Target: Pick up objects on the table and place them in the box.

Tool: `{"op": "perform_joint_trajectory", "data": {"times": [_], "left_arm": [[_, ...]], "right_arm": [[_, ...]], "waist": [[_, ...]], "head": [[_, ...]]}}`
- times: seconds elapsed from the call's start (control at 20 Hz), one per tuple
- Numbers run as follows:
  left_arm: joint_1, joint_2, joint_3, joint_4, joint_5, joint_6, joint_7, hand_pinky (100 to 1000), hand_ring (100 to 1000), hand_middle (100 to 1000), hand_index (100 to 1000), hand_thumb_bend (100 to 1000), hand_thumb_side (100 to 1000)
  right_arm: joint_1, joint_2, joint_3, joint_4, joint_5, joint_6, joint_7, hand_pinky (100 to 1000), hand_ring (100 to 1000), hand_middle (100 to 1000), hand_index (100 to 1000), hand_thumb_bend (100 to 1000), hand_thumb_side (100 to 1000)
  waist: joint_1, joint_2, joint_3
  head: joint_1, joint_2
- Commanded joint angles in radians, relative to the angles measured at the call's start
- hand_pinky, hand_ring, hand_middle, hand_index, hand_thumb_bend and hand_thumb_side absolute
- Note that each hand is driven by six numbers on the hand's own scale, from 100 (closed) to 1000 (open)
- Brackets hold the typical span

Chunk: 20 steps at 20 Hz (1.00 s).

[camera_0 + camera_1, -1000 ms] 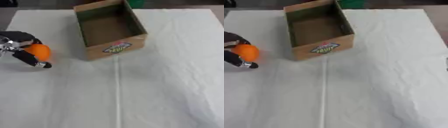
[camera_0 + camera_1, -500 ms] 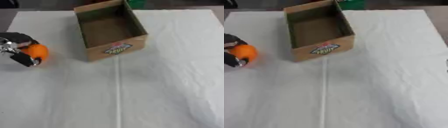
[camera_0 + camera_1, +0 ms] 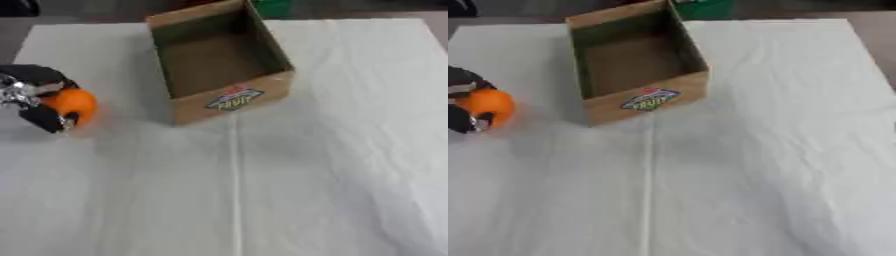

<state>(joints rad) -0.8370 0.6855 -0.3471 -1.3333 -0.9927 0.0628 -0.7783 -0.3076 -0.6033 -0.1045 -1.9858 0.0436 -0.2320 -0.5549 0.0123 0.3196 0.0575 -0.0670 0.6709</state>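
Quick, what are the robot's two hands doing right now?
Left hand: shut on the orange ball, left of the cardboard box.
Right hand: not in view.

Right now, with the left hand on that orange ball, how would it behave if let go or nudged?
The orange ball looks round and smooth, so it would probably roll on the flat white cloth. The left hand curls around it, which likely keeps it put. It seems rigid, not squashed.
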Motion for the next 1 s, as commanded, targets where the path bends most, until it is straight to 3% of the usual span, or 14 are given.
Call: {"op": "perform_joint_trajectory", "data": {"times": [0.05,0.3,0.6,1.0], "left_arm": [[-0.008,0.043,0.014,-0.03,0.004,0.03,0.098,349,618,731,831,100,417],[-0.002,0.049,0.008,-0.038,-0.002,0.054,0.183,323,593,705,766,100,451],[0.002,0.057,0.015,-0.071,-0.028,0.078,0.267,275,555,726,755,100,470],[-0.041,0.039,0.064,-0.198,-0.109,0.09,0.416,229,512,687,727,100,442]], "right_arm": [[-0.007,-0.018,-0.009,-0.014,-0.005,0.0,-0.003,782,807,755,842,100,1000],[-0.006,-0.018,-0.01,-0.014,-0.005,-0.002,-0.004,783,807,755,842,100,1000],[-0.005,-0.018,-0.009,-0.014,-0.006,-0.001,-0.006,783,806,753,842,100,1000],[-0.002,-0.02,-0.01,-0.014,-0.006,-0.001,-0.011,784,805,753,841,100,1000]], "waist": [[0.0,-0.017,0.002],[0.0,-0.016,0.001],[0.001,-0.013,0.001],[0.005,-0.017,0.002]], "head": [[0.004,-0.014],[0.005,-0.015],[0.005,-0.015],[-0.006,-0.023]]}}
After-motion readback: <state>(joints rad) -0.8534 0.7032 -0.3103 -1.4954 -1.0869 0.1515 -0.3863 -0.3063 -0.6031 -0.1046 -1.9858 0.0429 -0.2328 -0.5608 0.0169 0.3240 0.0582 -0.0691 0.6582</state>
